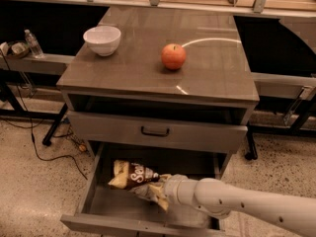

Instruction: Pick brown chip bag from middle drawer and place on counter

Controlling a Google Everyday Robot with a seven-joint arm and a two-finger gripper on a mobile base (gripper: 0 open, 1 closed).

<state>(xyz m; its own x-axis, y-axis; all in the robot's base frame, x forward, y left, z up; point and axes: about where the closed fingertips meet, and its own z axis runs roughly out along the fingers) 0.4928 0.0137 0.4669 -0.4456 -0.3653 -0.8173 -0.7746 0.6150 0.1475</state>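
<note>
The brown chip bag (pixel 132 176) hangs tilted in the open middle drawer (pixel 111 205), its dark middle with white script facing up and its cream end to the left. My gripper (pixel 159 191) reaches in from the right on a white arm and is shut on the bag's crumpled right end, holding it just above the drawer's floor. The counter (pixel 128 70) is the glossy top of the cabinet above.
A white bowl (pixel 102 39) stands at the counter's back left and a red apple (pixel 173 56) near its middle. The upper drawer front with a black handle (pixel 155 131) is closed. A water bottle (pixel 33 43) stands on a shelf at the left. Cables lie on the floor.
</note>
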